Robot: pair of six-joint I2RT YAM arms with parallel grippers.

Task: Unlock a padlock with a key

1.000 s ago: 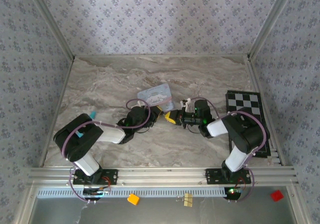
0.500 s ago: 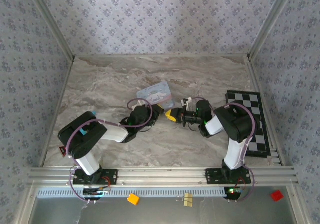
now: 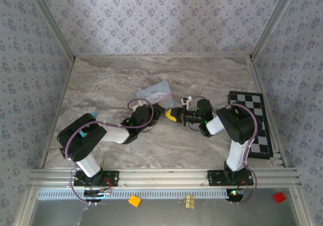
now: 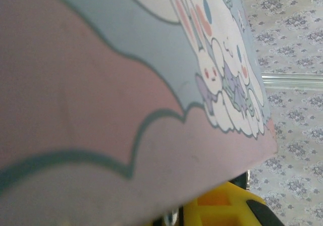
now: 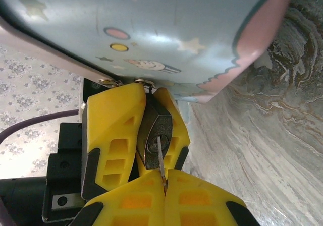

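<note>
The dark padlock (image 5: 154, 130) sits clamped between the yellow fingers (image 5: 113, 135) of my left gripper (image 5: 151, 97), its keyhole facing the right wrist camera. My right gripper (image 5: 164, 178) is shut on the key (image 5: 160, 158). Its thin blade reaches up to the keyhole, and its yellow head is hidden between the pads. In the top view the left gripper (image 3: 157, 114) and the right gripper (image 3: 170, 116) meet tip to tip just in front of the light-blue cartoon tin (image 3: 156, 93). The tin's lid (image 4: 126, 85) looms close in the left wrist view, above a yellow finger (image 4: 222, 208).
A black-and-white checkerboard (image 3: 251, 121) lies at the right edge of the marble table (image 3: 111, 79). A small white piece (image 3: 185, 101) sits behind the right gripper. An orange cube (image 3: 134, 201), a tan piece (image 3: 190, 201) and a red block (image 3: 279, 196) lie below the front rail.
Both grippers, still joined at the padlock, have crept slightly away from the arm bases and to the left. The tin has shifted a little with them. The right arm's elbow has swung inward.
</note>
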